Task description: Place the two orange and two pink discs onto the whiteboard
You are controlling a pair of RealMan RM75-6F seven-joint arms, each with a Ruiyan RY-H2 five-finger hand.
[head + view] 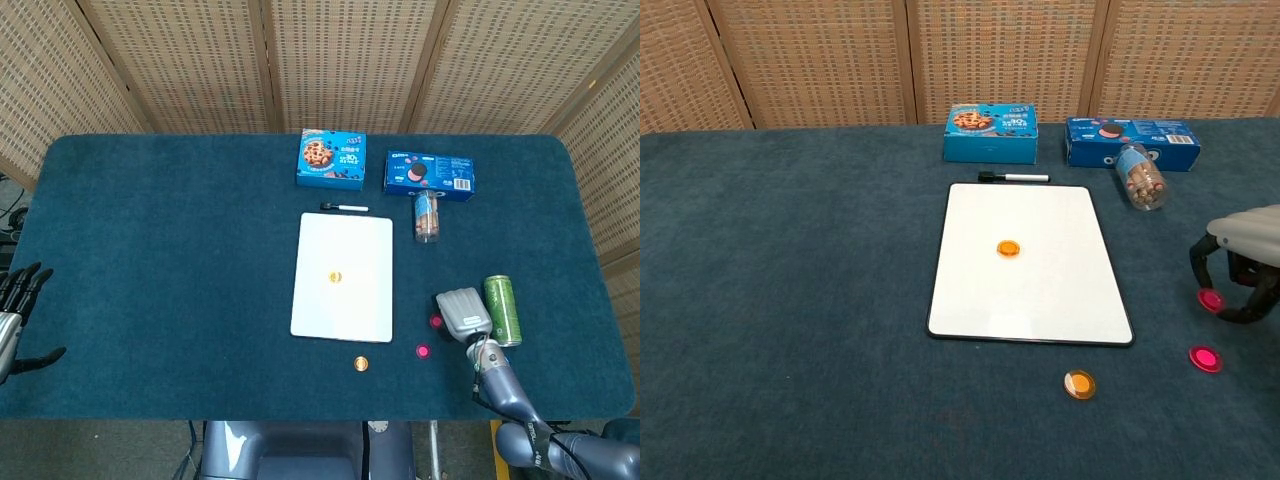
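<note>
The whiteboard [1030,265] lies flat at the middle of the bench [180,260]. One orange disc [1009,247] rests on it, near its centre. The second orange disc [1079,383] sits on the bench just off the whiteboard's near edge, toward its right corner. The right hand [1243,268] is to the right of the whiteboard, fingers curled downward around a pink disc [1211,299]; whether the disc is lifted clear of the bench cannot be told. The other pink disc [1205,358] lies on the bench, nearer than the first and right of the whiteboard. The left hand [15,310] is far left of the whiteboard at the bench edge, fingers spread, holding nothing.
</note>
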